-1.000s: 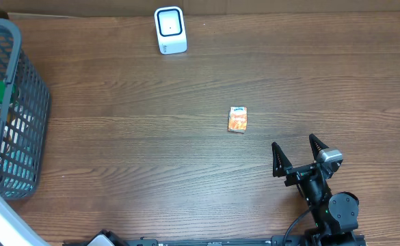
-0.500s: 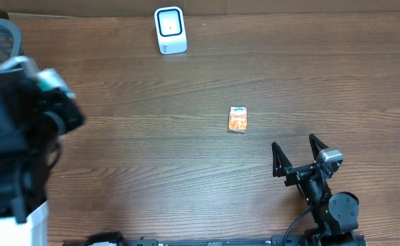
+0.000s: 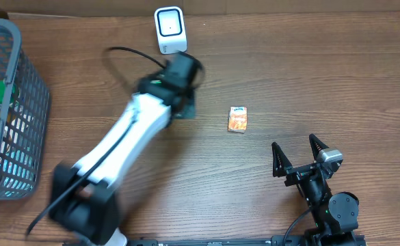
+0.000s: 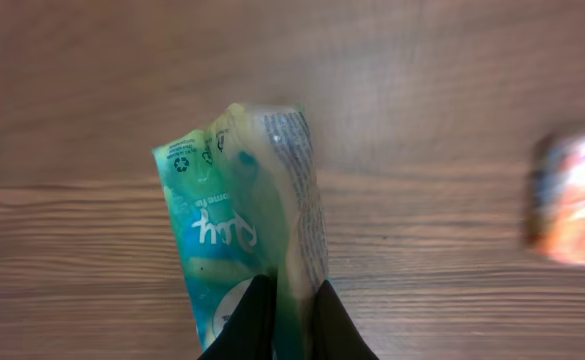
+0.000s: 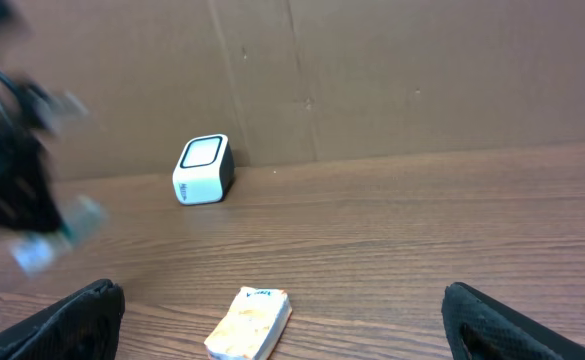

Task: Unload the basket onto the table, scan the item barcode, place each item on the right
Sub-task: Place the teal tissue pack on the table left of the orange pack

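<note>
Basket (image 3: 41,102) far left. Left gripper (image 4: 290,300) pinches teal pouch (image 4: 237,215) over the table, near the scanner (image 3: 170,29). Orange packet (image 3: 238,119) lies flat mid-table. Right gripper (image 3: 293,141) spread wide, empty, at near edge.

Even soft light on the brown wooden table (image 3: 309,75). My white left arm (image 3: 128,147) is motion-smeared; the orange packet (image 4: 572,200) right of my left hand (image 4: 292,295) blurs.

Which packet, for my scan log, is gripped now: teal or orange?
The teal packet, pinched in the left gripper's shut jaws; the orange packet lies free on the table.
</note>
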